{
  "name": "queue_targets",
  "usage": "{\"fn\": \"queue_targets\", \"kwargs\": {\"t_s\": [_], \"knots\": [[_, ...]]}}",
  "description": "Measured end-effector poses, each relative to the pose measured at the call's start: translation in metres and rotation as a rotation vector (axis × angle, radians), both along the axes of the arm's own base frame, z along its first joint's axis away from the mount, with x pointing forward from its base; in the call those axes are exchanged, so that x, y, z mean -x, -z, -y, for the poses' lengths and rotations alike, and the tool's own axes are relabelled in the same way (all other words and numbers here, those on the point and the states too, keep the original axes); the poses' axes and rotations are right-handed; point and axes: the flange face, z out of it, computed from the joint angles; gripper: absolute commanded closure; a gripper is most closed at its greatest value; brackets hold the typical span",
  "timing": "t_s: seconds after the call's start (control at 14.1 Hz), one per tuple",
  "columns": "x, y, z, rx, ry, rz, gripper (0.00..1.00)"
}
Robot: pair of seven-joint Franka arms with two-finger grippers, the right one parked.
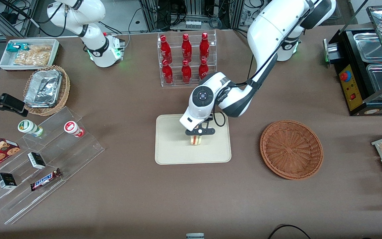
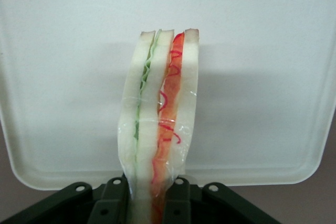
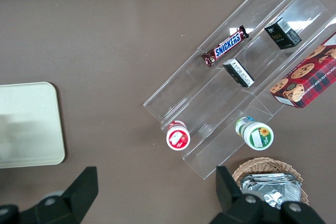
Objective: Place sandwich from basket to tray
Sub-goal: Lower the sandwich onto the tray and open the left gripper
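My left gripper (image 1: 196, 136) hangs over the middle of the beige tray (image 1: 167, 152), shut on the sandwich (image 1: 196, 140). In the left wrist view the wrapped sandwich (image 2: 160, 114) stands on edge between the black fingers (image 2: 109, 203), its green and orange-pink filling layers facing the camera, with the tray (image 2: 262, 77) spread beneath it. Whether the sandwich touches the tray surface I cannot tell. The reddish-brown wicker basket (image 1: 291, 149) sits with nothing in it beside the tray, toward the working arm's end of the table.
A clear rack of red bottles (image 1: 186, 58) stands farther from the front camera than the tray. A stepped acrylic display (image 1: 41, 166) with snacks and cups, and a lighter basket of foil containers (image 1: 46, 89), lie toward the parked arm's end. A black food warmer (image 1: 363, 69) stands at the working arm's end.
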Motion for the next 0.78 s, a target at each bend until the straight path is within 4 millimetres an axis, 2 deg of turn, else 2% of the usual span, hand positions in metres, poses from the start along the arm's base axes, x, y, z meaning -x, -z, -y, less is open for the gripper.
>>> {"fn": "queue_targets", "kwargs": {"t_s": [0.07,0.14,0.28,0.42,0.57,0.78], "knots": [[-0.006,0.0,0.002,0.009,-0.006,0.005,0.6],[-0.012,0.001,0.004,0.016,-0.012,0.009,0.52],[-0.018,0.006,0.005,0.02,-0.017,0.009,0.0],[-0.019,0.008,0.005,0.009,-0.006,0.022,0.0],[-0.024,0.002,0.005,-0.01,0.021,0.067,0.0],[-0.042,-0.034,0.004,0.009,0.013,0.133,0.0]]}}
